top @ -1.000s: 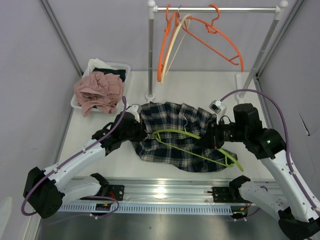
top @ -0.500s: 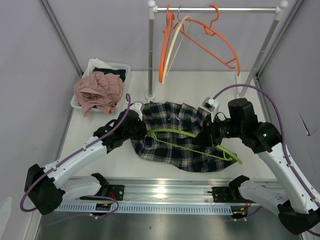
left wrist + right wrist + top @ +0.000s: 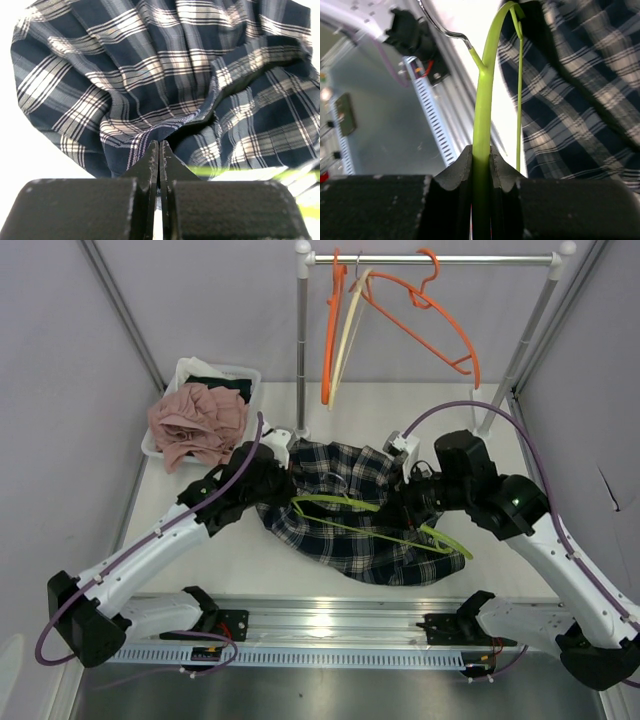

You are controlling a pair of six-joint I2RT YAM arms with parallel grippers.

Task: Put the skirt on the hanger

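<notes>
The dark plaid skirt [image 3: 345,495] lies bunched on the white table between the arms. A lime-green hanger [image 3: 380,525] lies slanted across it, its hook toward the back. My left gripper [image 3: 272,483] is at the skirt's left edge. In the left wrist view the left gripper [image 3: 159,146] is shut, with a fold of the skirt [image 3: 150,75] pinched at its tips. My right gripper [image 3: 408,502] is shut on the hanger. The right wrist view shows the green hanger [image 3: 485,90] clamped in the right gripper [image 3: 481,150], with the skirt [image 3: 570,100] beside it.
A white bin [image 3: 232,371] at the back left holds pink cloth [image 3: 198,420]. A clothes rack [image 3: 301,340] at the back carries orange hangers [image 3: 440,325] and a cream hanger [image 3: 347,330]. A metal rail [image 3: 330,625] runs along the near edge.
The left gripper has moved mostly up, the right gripper mostly to the left. The skirt's right side and the green hanger have shifted mostly to the left. The hangers on the rack swing slightly.
</notes>
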